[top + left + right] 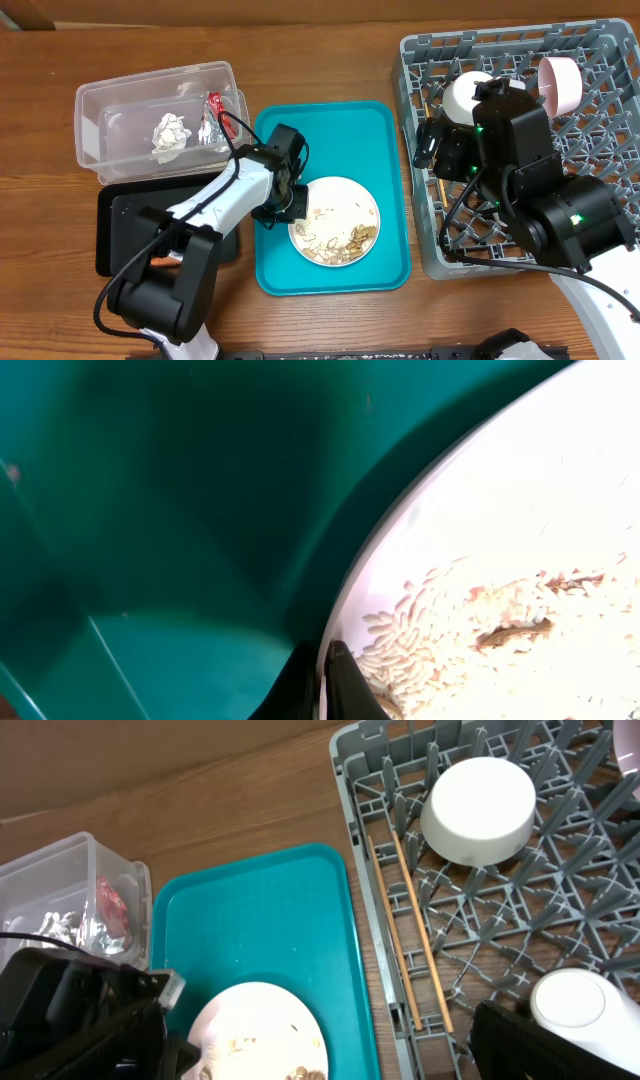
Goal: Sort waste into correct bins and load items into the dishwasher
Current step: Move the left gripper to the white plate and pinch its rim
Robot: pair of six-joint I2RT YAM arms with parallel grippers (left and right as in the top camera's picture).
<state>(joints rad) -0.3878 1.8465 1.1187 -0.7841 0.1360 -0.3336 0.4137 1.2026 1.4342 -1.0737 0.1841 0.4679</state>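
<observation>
four items, white bowl (470, 95), pink bowl (560, 82), white cup (575, 1005) and chopsticks (410, 935), sit in the grey dish rack (425, 60), wrapper (170, 135) and red packet (214, 104) in the clear tub (120, 95); left gripper (325, 675) pinches the rim of the white plate (340, 200), food scraps (355, 240) aboard, on the teal tray (330, 125), right gripper (435, 150) spread wide.

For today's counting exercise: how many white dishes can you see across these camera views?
3: the white plate on the teal tray, the white bowl upturned in the grey rack, and a small white cup also in it. More may be hidden under the arms.
</observation>
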